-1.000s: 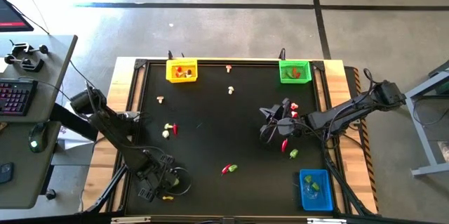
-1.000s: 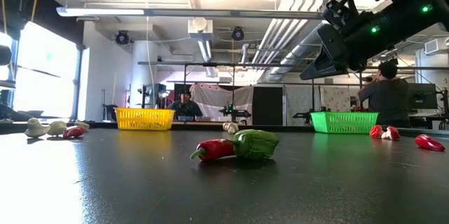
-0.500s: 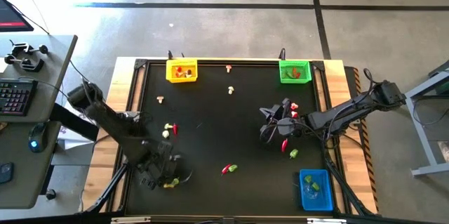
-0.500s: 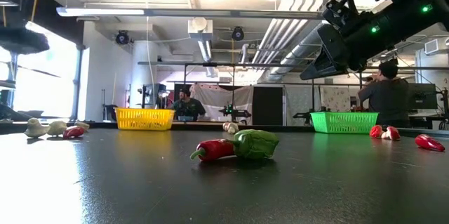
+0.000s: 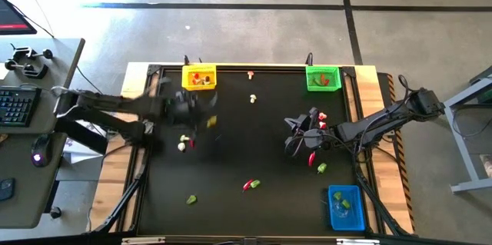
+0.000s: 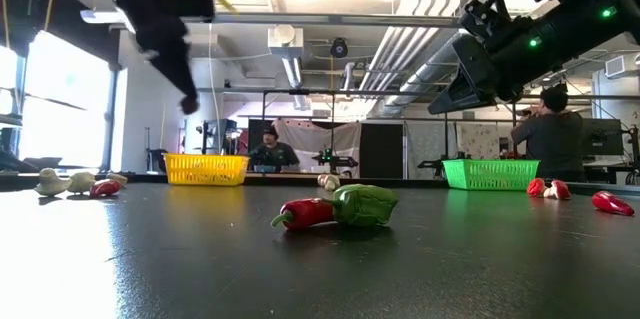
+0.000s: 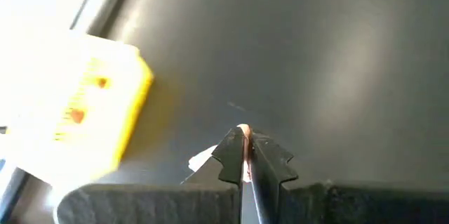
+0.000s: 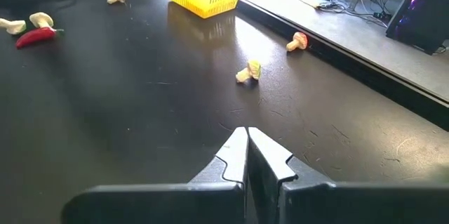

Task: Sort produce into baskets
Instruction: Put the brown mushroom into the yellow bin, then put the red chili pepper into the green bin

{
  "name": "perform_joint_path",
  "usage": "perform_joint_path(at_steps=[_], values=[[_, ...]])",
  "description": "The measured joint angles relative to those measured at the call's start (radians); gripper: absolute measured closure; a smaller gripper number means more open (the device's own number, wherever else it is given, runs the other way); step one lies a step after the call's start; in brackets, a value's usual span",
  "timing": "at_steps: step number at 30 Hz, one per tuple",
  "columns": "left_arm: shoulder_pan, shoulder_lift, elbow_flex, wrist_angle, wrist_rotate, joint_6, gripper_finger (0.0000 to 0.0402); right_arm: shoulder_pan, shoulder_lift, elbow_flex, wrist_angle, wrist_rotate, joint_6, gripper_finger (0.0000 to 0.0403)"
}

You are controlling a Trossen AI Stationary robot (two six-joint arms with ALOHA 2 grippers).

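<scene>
Gripping produce (image 7: 243, 134), left claw (image 7: 245, 155)

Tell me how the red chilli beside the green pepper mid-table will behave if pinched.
The red chilli looks glossy, so it may slip. Its tapered, rounded body could roll or pivot. It touches the green pepper, which would probably get nudged.

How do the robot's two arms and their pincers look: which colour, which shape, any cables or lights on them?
Both arms are dark, slender and jointed. The right arm carries black cables along it; in the low view its housing shows small green lights. The right pincer has two black, flat fingers with notched, stepped edges, tapering to a point. The left pincer has the same form. The left arm appears blurred.
</scene>
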Motion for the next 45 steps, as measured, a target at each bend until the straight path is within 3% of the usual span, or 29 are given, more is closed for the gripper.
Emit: perform_joint_path(at_steps=[4,8,14,19,26,34,39,45], values=[[0.245,0.005,0.0,0.11,0.02,0.129,0.0401,0.0,0.0,0.0,-0.007,0.0,0.0,0.0403],[0.441,0.046,0.0,0.238,0.147,0.231,0.0401,0.0,0.0,0.0,-0.011,0.0,0.0,0.0403],[0.66,0.176,0.001,0.391,0.276,0.349,0.0401,0.0,0.0,0.0,-0.011,0.034,0.0,0.0403],[0.77,0.296,0.001,0.47,0.333,0.387,0.0401,0.0,0.0,0.0,-0.011,0.036,0.003,0.0403],[0.812,0.352,0.001,0.531,0.425,0.395,0.0397,0.0,0.0,0.0,-0.011,0.036,0.019,0.0403],[0.803,0.352,0.001,0.508,0.505,0.422,0.0335,0.0,0.0,0.0,-0.011,0.038,0.003,0.0403],[0.778,0.344,0.001,0.528,0.569,0.419,0.03,0.0,0.0,0.0,-0.011,0.1,-0.013,0.0403],[0.706,0.288,-0.028,0.673,0.571,0.391,0.0304,0.0,0.0,0.0,-0.016,0.171,0.025,0.0403]])
